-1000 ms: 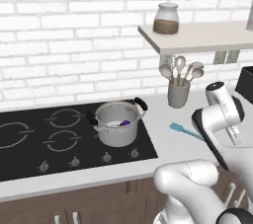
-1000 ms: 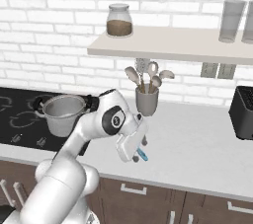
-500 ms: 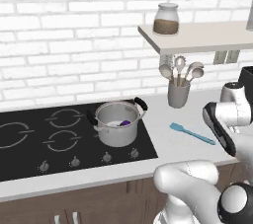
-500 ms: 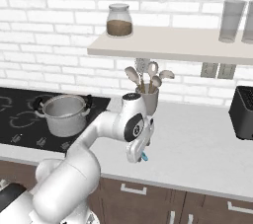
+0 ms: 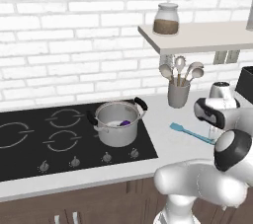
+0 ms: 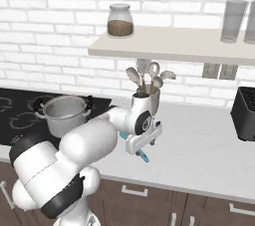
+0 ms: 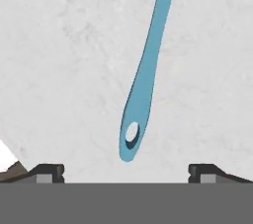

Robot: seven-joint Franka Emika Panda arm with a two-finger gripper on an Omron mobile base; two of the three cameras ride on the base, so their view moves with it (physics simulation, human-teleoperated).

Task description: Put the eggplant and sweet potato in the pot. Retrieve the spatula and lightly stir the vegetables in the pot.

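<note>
The teal-blue spatula (image 5: 189, 132) lies flat on the pale counter, right of the hob. My gripper (image 6: 144, 147) hangs just above its handle end, pointing down, open, with nothing held. In the hand view the spatula (image 7: 146, 77) runs up from the holed handle tip, which lies between the two wide-apart fingertips (image 7: 47, 171) of the gripper (image 7: 127, 171). The steel pot (image 5: 117, 125) stands on the hob's front right burner with the dark-purple eggplant (image 5: 125, 123) inside. The sweet potato is hidden from view. My gripper (image 5: 216, 131) is also at the right edge of the left base view.
A grey utensil cup (image 5: 178, 93) with pale spoons stands by the wall behind the spatula. A shelf (image 6: 169, 51) with a jar (image 6: 120, 20) and glasses hangs above it. A black appliance (image 6: 245, 113) sits at the far right. Hob knobs (image 5: 74, 161) line the front edge.
The arm has swung further right and the hand has turned and settled over the spatula's handle end. Jaws have stayed open. Spatula and pot have not moved.
</note>
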